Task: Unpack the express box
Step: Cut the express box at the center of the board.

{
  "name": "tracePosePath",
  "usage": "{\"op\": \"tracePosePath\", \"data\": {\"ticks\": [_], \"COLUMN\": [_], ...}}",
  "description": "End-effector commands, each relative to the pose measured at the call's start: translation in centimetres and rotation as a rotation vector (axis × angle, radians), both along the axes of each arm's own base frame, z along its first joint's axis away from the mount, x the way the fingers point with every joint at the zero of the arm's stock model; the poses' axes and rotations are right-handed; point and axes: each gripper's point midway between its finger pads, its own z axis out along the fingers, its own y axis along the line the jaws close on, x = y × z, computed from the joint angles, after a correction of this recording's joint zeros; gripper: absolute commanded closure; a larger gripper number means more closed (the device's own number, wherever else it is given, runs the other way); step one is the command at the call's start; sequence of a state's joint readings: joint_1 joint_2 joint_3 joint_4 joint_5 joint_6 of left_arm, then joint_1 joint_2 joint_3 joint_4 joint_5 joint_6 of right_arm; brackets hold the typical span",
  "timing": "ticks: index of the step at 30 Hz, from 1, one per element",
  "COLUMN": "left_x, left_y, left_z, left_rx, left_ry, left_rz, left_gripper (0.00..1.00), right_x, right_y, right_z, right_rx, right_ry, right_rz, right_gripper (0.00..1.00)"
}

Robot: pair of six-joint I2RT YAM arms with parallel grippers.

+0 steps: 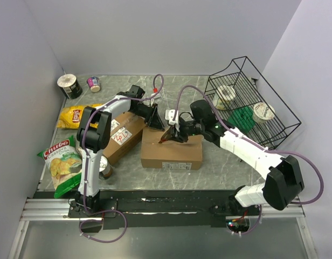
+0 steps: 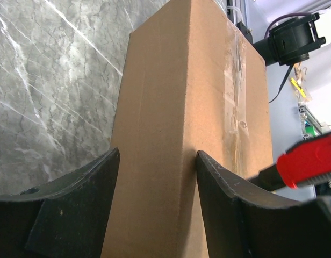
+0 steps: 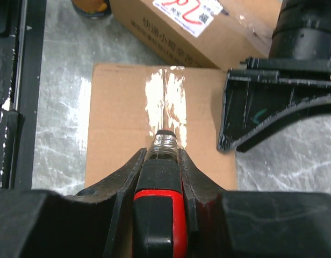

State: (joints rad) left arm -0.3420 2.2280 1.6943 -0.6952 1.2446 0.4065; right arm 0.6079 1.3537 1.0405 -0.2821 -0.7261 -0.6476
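The express box (image 1: 174, 154), plain brown cardboard with a glossy taped seam, lies flat at the table's middle. My right gripper (image 1: 174, 134) is shut on a red and black box cutter (image 3: 160, 215), whose tip rests on the tape seam (image 3: 165, 102) on top of the box (image 3: 117, 118). My left gripper (image 1: 153, 117) sits at the box's far left corner. In the left wrist view its fingers stand open (image 2: 155, 156), straddling a long edge of the box (image 2: 171, 80). The cutter's red body (image 2: 310, 161) shows at the right of that view.
A second, labelled cardboard box (image 1: 120, 135) lies against the left side of the express box. Chip bags (image 1: 74, 116) (image 1: 61, 162) and a jar (image 1: 105, 170) sit at the left, two cups (image 1: 69, 85) (image 1: 94, 83) at the far left. A black wire basket (image 1: 252, 102) stands at the right.
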Motion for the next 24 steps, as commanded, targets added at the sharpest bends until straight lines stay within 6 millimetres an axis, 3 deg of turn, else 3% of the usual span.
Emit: {"op": "tracePosePath", "data": {"ticks": [1,24], "left_x": [1.1,0.7], "left_y": [1.4,1.1], "left_z": [-4.9,-5.5], "left_rx": [0.126,0.130], "left_ry": [-0.064,-0.052], "left_rz": [0.010,-0.008], "left_gripper": [0.37,0.43], "right_x": [-0.1,-0.9], "right_y": [-1.7,-6.0], "right_z": [0.2,-0.9], "right_rx": [-0.022,-0.082], "right_ry": [0.003,0.069], "right_rz": [-0.054,-0.132], "right_gripper": [1.00,1.00]}}
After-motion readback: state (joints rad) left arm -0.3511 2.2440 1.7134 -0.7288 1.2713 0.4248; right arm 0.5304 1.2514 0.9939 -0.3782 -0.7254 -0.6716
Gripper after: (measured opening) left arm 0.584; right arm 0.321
